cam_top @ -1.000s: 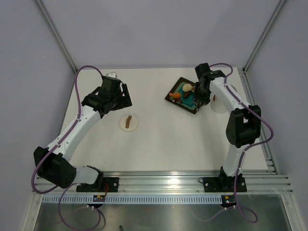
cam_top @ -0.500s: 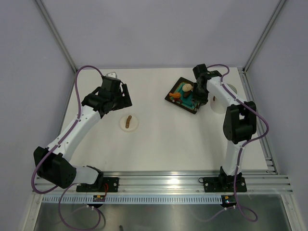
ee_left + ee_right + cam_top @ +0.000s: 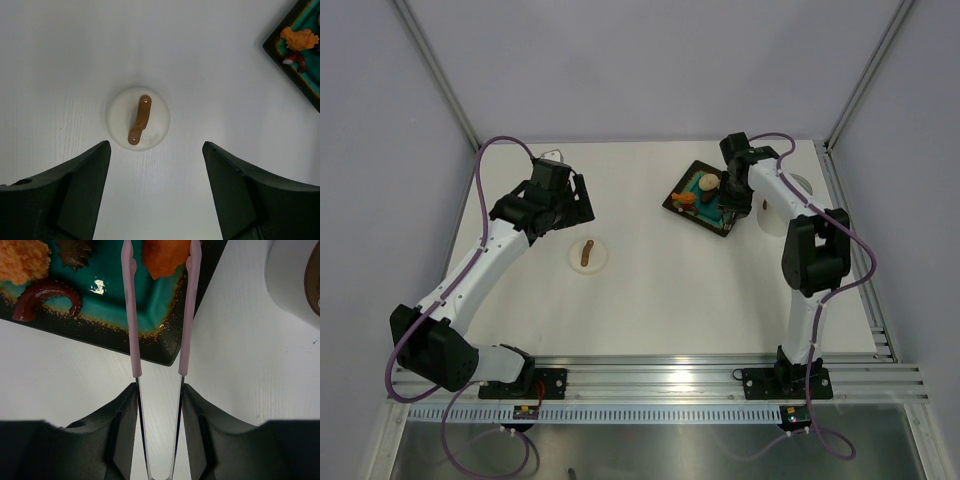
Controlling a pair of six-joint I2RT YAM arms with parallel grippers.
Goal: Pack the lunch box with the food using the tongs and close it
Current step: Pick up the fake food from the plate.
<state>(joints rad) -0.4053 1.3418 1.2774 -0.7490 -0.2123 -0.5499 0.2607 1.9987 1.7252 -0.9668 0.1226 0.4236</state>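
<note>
My right gripper is shut on the pale pink tongs, whose two arms reach out over the black tray. An orange piece of food lies between the tong tips, which stand apart. More food rests on the teal centre: a crumbed orange piece, a curved red-brown piece and a dark piece. The white lunch box stands just right of the tray, without its lid. That lid, with its brown handle, lies flat on the table. My left gripper hovers open near it, holding nothing.
From above, the tray sits at the back right and the lid left of centre. The right arm partly covers the lunch box. Grey walls enclose the table, and a metal rail runs along its right edge.
The right gripper with the tongs has edged a little farther over the tray, and the tong arms have spread slightly. The left arm has not moved.
</note>
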